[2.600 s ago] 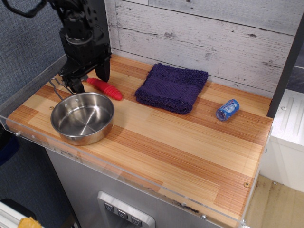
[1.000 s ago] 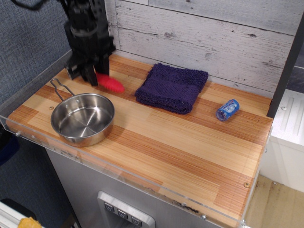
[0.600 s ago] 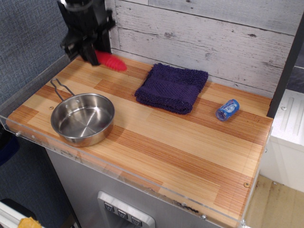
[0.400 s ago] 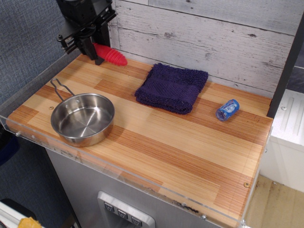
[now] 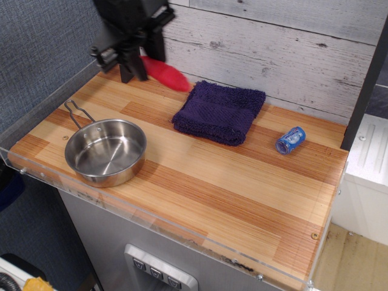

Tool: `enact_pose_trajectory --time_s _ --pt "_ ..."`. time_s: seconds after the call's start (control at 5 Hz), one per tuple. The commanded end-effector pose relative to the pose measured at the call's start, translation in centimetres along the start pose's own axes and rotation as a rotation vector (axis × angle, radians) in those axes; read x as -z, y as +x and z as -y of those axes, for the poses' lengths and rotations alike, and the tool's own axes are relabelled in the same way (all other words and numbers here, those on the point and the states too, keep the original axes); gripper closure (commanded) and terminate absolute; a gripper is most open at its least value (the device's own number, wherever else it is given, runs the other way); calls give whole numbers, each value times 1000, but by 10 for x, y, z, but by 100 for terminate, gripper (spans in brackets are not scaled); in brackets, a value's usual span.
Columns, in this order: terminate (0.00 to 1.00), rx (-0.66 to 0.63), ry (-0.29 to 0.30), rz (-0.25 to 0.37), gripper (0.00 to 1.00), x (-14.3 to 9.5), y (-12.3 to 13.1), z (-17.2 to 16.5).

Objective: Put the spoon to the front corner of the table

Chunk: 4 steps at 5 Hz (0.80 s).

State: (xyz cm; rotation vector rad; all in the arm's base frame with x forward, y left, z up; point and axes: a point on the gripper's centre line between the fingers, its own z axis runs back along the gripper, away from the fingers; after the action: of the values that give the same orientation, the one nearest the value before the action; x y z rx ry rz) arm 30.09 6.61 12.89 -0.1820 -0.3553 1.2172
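My black gripper [image 5: 134,59] is at the back left, raised above the table [image 5: 242,194]. It is shut on the spoon [image 5: 165,74]. The spoon's red ribbed handle sticks out to the right and slopes down, its end just left of the purple cloth. The spoon's metal bowl is hidden behind the gripper. The image is blurred around the gripper and the handle.
A steel pan [image 5: 105,151] with a wire handle sits at the front left. A folded purple cloth [image 5: 219,112] lies at the back middle. A small blue can [image 5: 290,140] lies on its side at the right. A clear acrylic rim [image 5: 151,225] runs along the front edge.
The gripper took hold of the spoon beside the pan, lifted it off the table and has carried it up and to the right.
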Motion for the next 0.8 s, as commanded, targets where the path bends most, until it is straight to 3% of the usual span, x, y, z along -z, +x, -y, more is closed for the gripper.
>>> enact_pose_trajectory --time_s 0.0,0.2,0.6 --pt "0 126 -36 -31 100 -9 -65 -14" --pt "0 175 -31 -27 100 3 -86 -21" --pt "0 212 40 -54 100 35 -118 -34"
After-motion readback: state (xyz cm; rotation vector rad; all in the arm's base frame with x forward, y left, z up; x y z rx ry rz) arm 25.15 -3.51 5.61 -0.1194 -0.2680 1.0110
